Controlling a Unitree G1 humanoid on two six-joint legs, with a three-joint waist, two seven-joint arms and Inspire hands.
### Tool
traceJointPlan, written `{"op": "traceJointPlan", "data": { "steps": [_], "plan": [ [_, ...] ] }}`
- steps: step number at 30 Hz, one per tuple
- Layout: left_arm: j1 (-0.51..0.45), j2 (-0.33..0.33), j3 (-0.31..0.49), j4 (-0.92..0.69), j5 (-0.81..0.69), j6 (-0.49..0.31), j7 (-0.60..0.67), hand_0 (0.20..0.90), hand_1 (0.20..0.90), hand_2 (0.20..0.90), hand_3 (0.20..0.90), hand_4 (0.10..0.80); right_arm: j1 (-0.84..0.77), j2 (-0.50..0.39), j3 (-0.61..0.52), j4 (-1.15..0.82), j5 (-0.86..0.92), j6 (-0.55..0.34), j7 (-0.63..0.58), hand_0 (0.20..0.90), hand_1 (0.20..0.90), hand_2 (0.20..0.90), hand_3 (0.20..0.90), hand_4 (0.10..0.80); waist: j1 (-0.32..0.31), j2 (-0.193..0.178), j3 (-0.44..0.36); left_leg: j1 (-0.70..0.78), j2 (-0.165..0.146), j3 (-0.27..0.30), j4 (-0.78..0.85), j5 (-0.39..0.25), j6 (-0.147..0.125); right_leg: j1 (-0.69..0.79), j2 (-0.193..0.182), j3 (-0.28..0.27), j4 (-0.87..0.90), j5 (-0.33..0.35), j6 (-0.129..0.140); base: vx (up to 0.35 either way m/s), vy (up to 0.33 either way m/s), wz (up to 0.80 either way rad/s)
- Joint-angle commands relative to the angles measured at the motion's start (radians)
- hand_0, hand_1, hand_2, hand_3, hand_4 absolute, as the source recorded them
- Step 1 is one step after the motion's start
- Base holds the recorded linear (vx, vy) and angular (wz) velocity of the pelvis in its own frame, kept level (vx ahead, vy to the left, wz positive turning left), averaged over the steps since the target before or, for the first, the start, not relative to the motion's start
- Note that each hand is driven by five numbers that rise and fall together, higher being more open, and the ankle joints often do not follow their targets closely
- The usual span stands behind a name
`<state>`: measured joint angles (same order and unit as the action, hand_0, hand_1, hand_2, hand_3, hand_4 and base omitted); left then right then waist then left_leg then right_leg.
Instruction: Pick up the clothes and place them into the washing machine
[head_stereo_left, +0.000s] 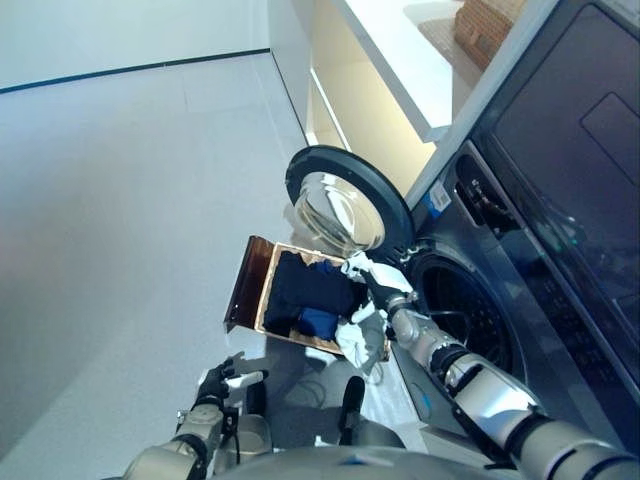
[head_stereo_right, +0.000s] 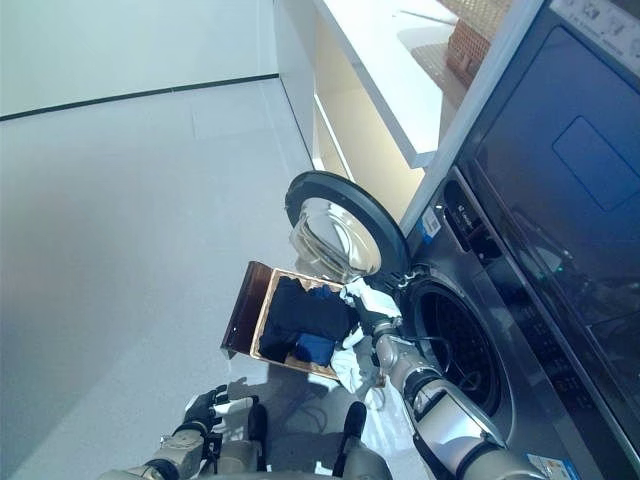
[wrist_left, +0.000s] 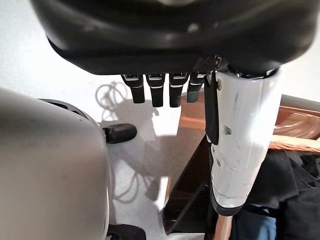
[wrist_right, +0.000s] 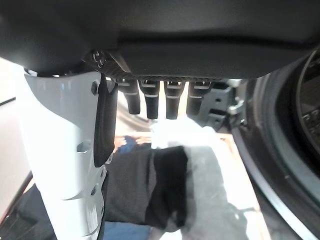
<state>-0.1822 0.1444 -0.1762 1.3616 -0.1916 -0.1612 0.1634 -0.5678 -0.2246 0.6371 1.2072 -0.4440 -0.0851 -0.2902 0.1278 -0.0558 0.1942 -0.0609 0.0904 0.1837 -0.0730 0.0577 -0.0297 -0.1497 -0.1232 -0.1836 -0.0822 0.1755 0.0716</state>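
A shallow wicker basket (head_stereo_left: 268, 290) rests on a low dark brown box (head_stereo_left: 243, 285) beside the washing machine (head_stereo_left: 520, 250). It holds dark clothes (head_stereo_left: 310, 285) and a blue piece (head_stereo_left: 318, 322). A white cloth (head_stereo_left: 360, 342) drapes over the basket's edge nearest the machine's drum opening (head_stereo_left: 465, 310); it also shows in the right wrist view (wrist_right: 200, 175). My right hand (head_stereo_left: 380, 290) hovers just over this cloth, fingers (wrist_right: 152, 102) relaxed and not closed on it. My left hand (head_stereo_left: 218, 382) hangs low over the floor near the box, open and empty, fingers (wrist_left: 155, 90) straight.
The machine's round door (head_stereo_left: 340, 205) stands open, swung out just behind the basket. A white counter (head_stereo_left: 400, 60) with a wicker box (head_stereo_left: 485, 25) runs along the wall beyond the machine. Pale floor (head_stereo_left: 120, 200) spreads to the left.
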Motion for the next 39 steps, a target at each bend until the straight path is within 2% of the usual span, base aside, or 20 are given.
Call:
{"op": "traceJointPlan", "data": {
  "steps": [1,10,17,21,32,39],
  "plan": [
    [-0.024,-0.009,-0.055,0.025,0.005,-0.028,0.032,0.9,0.9,0.9,0.9,0.8,-0.16,-0.009,0.028,-0.02,0.008,-0.013,-0.07,0.9,0.9,0.9,0.9,0.8,0.032,0.009,0.0,-0.044,0.014,-0.037,-0.014,0.01,-0.055,0.046,-0.042,0.025,0.062,-0.042,0.068,0.008,0.02,0.03],
    [-0.033,-0.007,-0.048,0.015,-0.035,-0.049,0.053,0.9,0.9,0.9,0.9,0.8,-0.189,0.008,0.056,-0.006,-0.011,-0.009,-0.072,0.9,0.9,0.9,0.9,0.8,0.048,0.01,0.026,-0.088,0.006,-0.055,-0.014,0.025,-0.053,0.016,-0.05,0.019,0.066,-0.033,0.073,-0.007,0.003,0.03],
    [-0.023,-0.006,-0.058,-0.017,-0.112,-0.077,0.05,0.9,0.9,0.9,0.9,0.8,-0.256,-0.019,0.034,0.051,0.019,0.0,-0.087,0.9,0.9,0.9,0.9,0.8,0.074,0.025,0.068,-0.143,-0.001,-0.081,-0.014,0.044,-0.048,-0.027,-0.056,0.005,0.083,-0.032,0.072,-0.022,0.016,0.13],
    [-0.01,-0.016,-0.069,-0.034,-0.164,-0.09,0.048,0.9,0.9,0.9,0.9,0.8,-0.32,-0.062,0.027,0.071,0.022,0.006,-0.109,0.9,0.9,0.9,0.9,0.8,0.094,0.055,0.12,-0.193,-0.017,-0.115,-0.014,0.063,-0.044,-0.074,-0.066,-0.01,0.125,-0.04,0.07,-0.06,0.043,0.15],
    [-0.043,-0.028,-0.074,-0.072,-0.227,-0.117,0.07,0.9,0.9,0.9,0.9,0.8,-0.358,-0.057,0.02,0.092,0.032,0.016,-0.129,0.9,0.9,0.9,0.9,0.8,0.108,0.063,0.177,-0.246,-0.044,-0.148,-0.014,0.073,-0.032,-0.107,-0.083,-0.029,0.136,-0.034,0.076,-0.028,0.027,0.12],
    [-0.054,-0.02,-0.088,-0.124,-0.282,-0.137,0.066,0.9,0.9,0.9,0.9,0.8,-0.406,-0.085,0.015,0.125,0.048,0.024,-0.141,0.9,0.9,0.9,0.9,0.8,0.125,0.067,0.214,-0.301,-0.057,-0.17,-0.014,0.088,-0.028,-0.15,-0.086,-0.04,0.14,-0.018,0.08,-0.046,0.022,0.09]
  ]
}}
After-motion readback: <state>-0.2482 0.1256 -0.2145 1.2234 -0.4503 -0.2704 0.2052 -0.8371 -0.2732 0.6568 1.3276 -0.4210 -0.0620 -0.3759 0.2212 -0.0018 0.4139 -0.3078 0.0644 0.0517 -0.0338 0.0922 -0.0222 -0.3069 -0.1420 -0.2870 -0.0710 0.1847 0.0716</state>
